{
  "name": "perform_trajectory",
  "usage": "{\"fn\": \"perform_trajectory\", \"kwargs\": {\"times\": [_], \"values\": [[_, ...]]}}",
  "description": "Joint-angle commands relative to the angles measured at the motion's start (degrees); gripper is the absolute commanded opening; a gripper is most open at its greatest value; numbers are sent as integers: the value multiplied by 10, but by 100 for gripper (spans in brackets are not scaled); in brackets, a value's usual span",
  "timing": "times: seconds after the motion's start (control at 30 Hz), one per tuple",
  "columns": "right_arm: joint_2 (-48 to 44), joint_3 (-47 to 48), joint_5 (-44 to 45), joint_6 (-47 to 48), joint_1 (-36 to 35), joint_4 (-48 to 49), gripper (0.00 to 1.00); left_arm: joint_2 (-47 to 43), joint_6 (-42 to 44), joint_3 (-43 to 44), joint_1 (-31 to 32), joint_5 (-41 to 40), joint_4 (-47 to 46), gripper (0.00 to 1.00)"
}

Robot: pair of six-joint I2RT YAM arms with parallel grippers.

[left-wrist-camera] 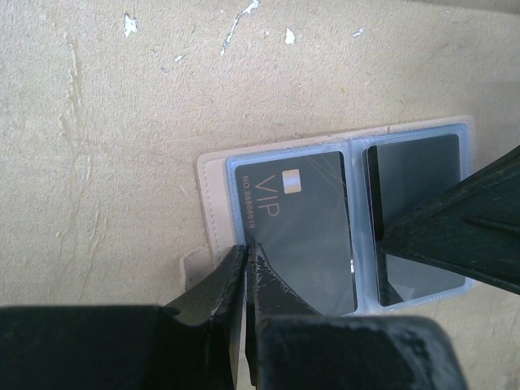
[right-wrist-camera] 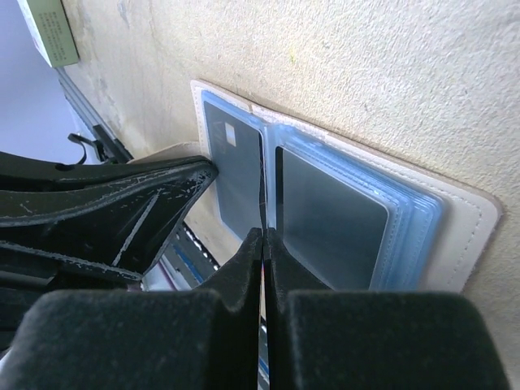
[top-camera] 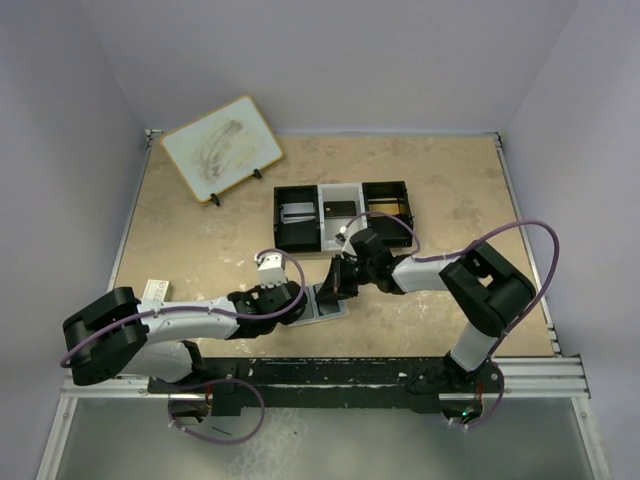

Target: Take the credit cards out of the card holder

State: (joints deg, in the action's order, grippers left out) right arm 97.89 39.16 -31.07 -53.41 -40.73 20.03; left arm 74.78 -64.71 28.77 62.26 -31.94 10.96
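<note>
The card holder [top-camera: 330, 307] lies open on the table, pale-blue sleeves inside a tan edge [left-wrist-camera: 213, 203]. A dark "VIP" credit card [left-wrist-camera: 296, 223] sits in its left pocket and a grey card [left-wrist-camera: 418, 175] in its right pocket [right-wrist-camera: 333, 219]. My left gripper [left-wrist-camera: 246, 253] is shut, its tips resting on the holder's near left edge. My right gripper [right-wrist-camera: 262, 236] is shut at the holder's fold. The right gripper's finger [left-wrist-camera: 455, 236] covers part of the right pocket.
A black-and-white three-compartment tray [top-camera: 343, 190] stands just behind the grippers, with a silvery item in its left cell and a dark one in the middle. A wood-framed whiteboard [top-camera: 222, 148] leans at the back left. A small box [top-camera: 155, 290] lies beside the left arm.
</note>
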Motion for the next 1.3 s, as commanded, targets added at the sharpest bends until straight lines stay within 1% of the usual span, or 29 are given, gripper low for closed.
{"fn": "perform_trajectory", "kwargs": {"times": [0.0,0.03,0.1,0.23,0.3,0.37,0.43,0.53,0.67,0.73,0.9,1.13,1.17,1.27], "values": [[-18,3,3,12,3,7,0,26,18,-14,-3,24,0,0],[-15,9,10,14,3,5,2,26,22,-14,-3,28,-7,0],[-5,15,3,19,0,10,9,27,36,-14,-3,41,-22,1],[11,22,9,21,-6,-3,18,12,52,-6,-3,68,-33,21],[16,21,10,21,-7,-3,20,-8,54,-5,-3,72,-37,27],[20,17,12,20,-7,-2,20,-26,50,-4,-4,71,-34,29],[21,8,10,13,-7,8,21,-39,48,-7,-5,74,-37,30],[26,-6,-2,-3,-8,38,21,-42,51,-21,-11,100,-64,29],[30,-15,-6,-15,-8,57,21,-21,44,-34,-16,129,-105,27],[31,-19,-8,-18,-8,62,22,-4,38,-34,-16,133,-109,27],[30,-22,-2,-22,-8,58,23,36,36,-25,-16,125,-84,26],[7,-27,-6,-29,-7,44,20,22,28,-25,-16,98,-48,20],[3,-27,-7,-31,-7,44,19,21,28,-23,-16,93,-40,19],[-2,-30,-20,-43,-6,65,11,24,31,-17,-16,86,-21,18]]}}
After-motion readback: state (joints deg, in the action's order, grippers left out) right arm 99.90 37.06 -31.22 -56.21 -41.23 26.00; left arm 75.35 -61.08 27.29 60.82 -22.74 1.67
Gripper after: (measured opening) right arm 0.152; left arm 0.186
